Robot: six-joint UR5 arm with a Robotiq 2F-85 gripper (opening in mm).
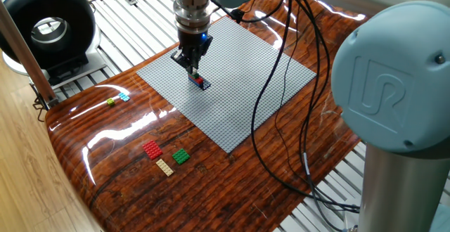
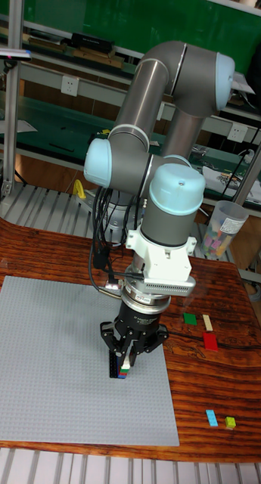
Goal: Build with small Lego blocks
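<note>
- While the claw (image 1: 195,69) hangs low over the grey baseplate (image 1: 232,77), its fingertips sit right on top of a little stack of blocks (image 1: 200,81), pretty much dead centre over it in the tall view (image 2: 125,361).
- Fingers look pinched in close together around the top of that stack, but honestly I can't tell whether they're actually clamping it or just touching; too small to see.
- That stack shows red, green and dark bits and stands on the baseplate, toward its left half in the fixed view.
- Loose pieces are off the plate on the wooden worktop (image 1: 126,183): a red block (image 1: 152,149), a tan block (image 1: 165,166) and a green block (image 1: 181,156) bunched near each other, well apart from the claw.
- Further along the edge there's a light blue block (image 1: 124,97) just beside a yellow-green block (image 1: 111,102).
</note>
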